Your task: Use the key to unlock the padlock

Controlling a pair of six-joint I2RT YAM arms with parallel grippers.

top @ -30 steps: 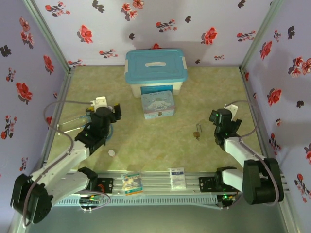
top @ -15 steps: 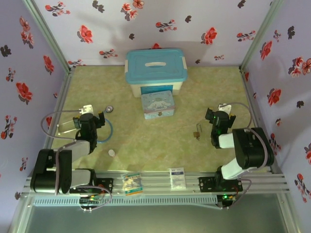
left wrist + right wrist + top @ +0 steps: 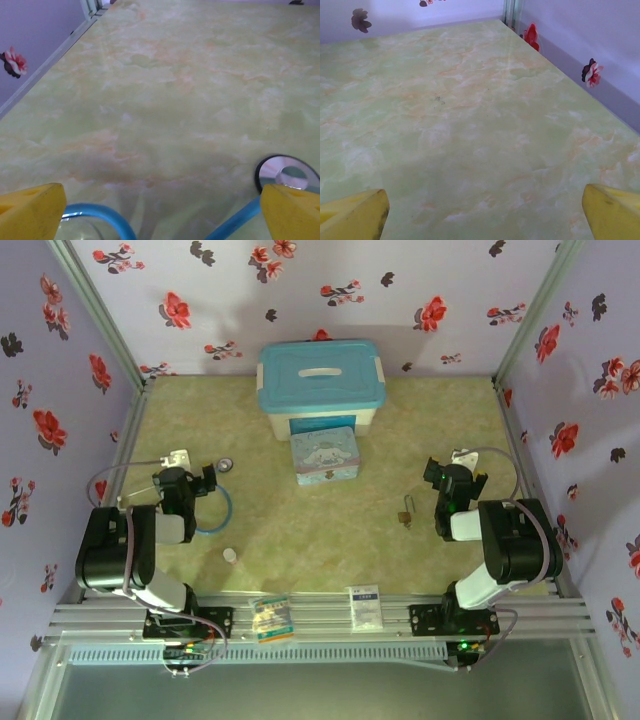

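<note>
The top external camera sits high above and behind the arm bases, looking down and forward over the whole green marbled surface (image 3: 320,540) to the flowered back wall (image 3: 300,290). The left wrist camera rides low behind the left tool (image 3: 161,212), facing the far left corner. Its blue tube (image 3: 232,221) and silvery disc (image 3: 289,174), perhaps a stethoscope, also show from overhead. The right wrist camera rides likewise behind the right tool (image 3: 482,212), close to the surface, facing the far right corner post (image 3: 507,10), which the overhead view shares.
</note>
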